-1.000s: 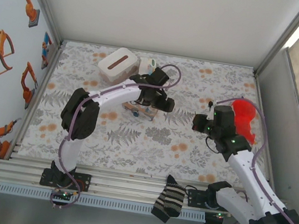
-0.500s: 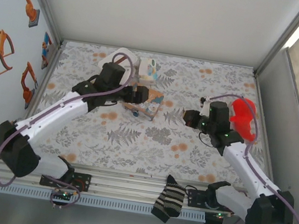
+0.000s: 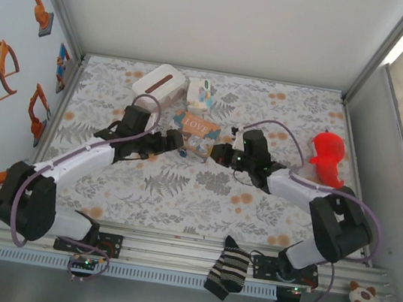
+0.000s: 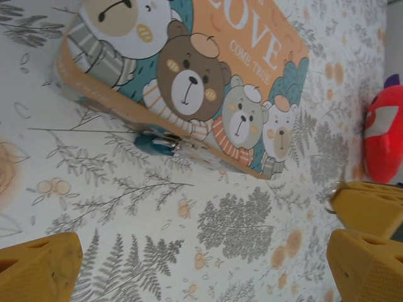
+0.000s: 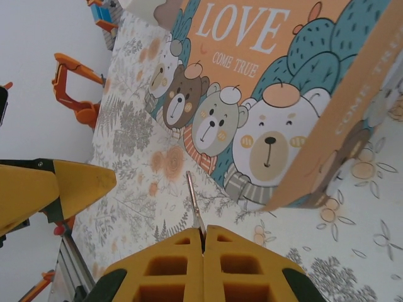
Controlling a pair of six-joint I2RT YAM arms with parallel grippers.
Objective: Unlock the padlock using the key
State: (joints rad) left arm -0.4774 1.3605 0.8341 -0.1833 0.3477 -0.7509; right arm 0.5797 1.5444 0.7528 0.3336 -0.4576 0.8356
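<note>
The padlock [image 4: 155,142] is a tiny dark blue lump lying on the cloth against the long side of the brown "LOVE" box [image 4: 189,82]. My left gripper [image 4: 201,270] is open wide and low over the cloth, a short way short of the padlock, with nothing between its fingers [image 4: 38,267]. From above, that left gripper [image 3: 174,144] sits just left of the LOVE box [image 3: 198,131]. My right gripper [image 5: 203,236] is shut on the key [image 5: 195,201], whose thin metal blade sticks forward beside the box's corner. The right gripper [image 3: 216,153] faces the left one across the box's near edge.
A red toy [image 3: 327,158] stands at the right of the patterned cloth. A white tissue box [image 3: 158,84] and a small white pack [image 3: 199,94] sit at the back. A striped sock [image 3: 229,271] lies on the front rail, a small plush [image 3: 361,298] at the far right.
The left arm has stretched out and risen slightly beside the box's left end, its jaws spreading wider. The right arm has swung left from the red toy to the box, key still gripped.
</note>
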